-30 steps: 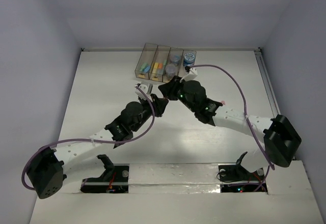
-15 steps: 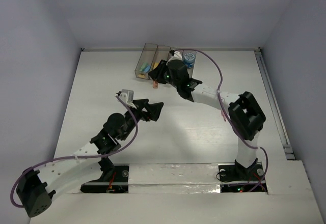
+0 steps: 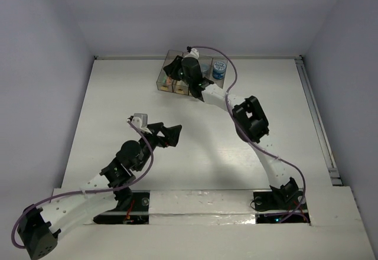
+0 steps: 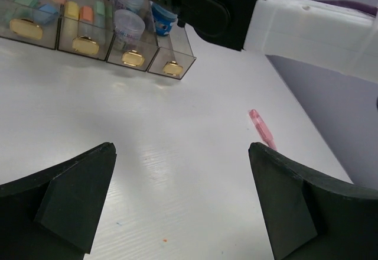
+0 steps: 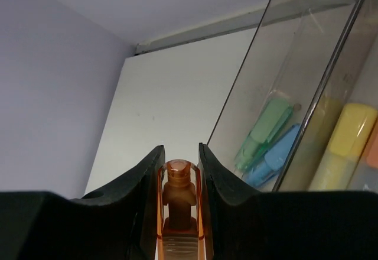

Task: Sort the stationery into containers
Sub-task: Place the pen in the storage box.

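4 bins (image 4: 172, 68) part filled. Right gripper (image 5: 179, 153) pinches orange marker (image 5: 179, 198) at them; left gripper (image 4: 180, 150) spread, empty. I see 1 pink marker (image 4: 261, 129) unsorted.

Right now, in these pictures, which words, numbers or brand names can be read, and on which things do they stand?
No text can be read in any view.
Yellow labels on the ends of the bins: marks, if any, too blurred.
Blue roll: printed pattern, too small to read.
Pale roll: faint print, blurred.
Orange marker in the right end effector: no print shows.
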{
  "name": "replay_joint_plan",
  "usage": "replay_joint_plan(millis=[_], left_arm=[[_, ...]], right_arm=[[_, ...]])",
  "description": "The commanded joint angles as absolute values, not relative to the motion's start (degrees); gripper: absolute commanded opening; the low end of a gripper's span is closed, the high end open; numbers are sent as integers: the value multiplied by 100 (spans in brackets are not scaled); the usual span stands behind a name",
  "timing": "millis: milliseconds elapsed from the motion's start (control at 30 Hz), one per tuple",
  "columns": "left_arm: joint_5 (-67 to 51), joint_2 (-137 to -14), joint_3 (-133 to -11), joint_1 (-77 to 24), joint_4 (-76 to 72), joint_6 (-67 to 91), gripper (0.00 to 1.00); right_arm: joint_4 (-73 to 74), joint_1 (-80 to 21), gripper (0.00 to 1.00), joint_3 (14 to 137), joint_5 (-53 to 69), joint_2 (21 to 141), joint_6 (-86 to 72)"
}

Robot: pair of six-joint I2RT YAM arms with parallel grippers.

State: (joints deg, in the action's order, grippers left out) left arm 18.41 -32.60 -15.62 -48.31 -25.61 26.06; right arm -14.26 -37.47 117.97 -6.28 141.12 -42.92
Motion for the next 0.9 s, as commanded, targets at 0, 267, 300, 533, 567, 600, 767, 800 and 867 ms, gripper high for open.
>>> replay_joint_plan(millis=[0, 267, 300, 533, 567, 600, 767, 800, 867], left_arm=[[1969, -3261, -1450, -4843, -2795, 2610, 95], [2205, -3226, -1485, -4843, -2734, 2523, 95], [2276, -3173, -1485, -4843, -2664, 2505, 95], [2505, -2927, -1740, -4790, -2513, 2408, 97], [2487, -2935, -1758, -4790, -2531, 2417, 97], [2444, -2953, -1784, -4790, -2566, 2426, 98], [2172, -3251, -1872, -4790, -2803, 2452, 99], [2101, -3330, -1907, -4790, -2917, 2461, 99], [1970, -3611, -1960, -4790, -3049, 2443, 99]], right_arm=[[-1258, -3665, 14, 13204, -730, 14606, -4210], [-1072, -3551, 43, 14335, -783, 15530, -4148], [-1064, -3551, 50, 14344, -756, 15522, -4148], [-995, -3445, 75, 14290, -414, 15284, -4149], [-906, -3384, 75, 14378, -378, 15275, -4148], [-862, -3384, 76, 14318, -343, 15232, -4148], [-1580, -3384, 57, 11854, -508, 13393, -3702], [-1773, -3332, 42, 11265, -597, 12986, -3622], [-2188, -3270, 32, 9603, -868, 11803, -3446]])
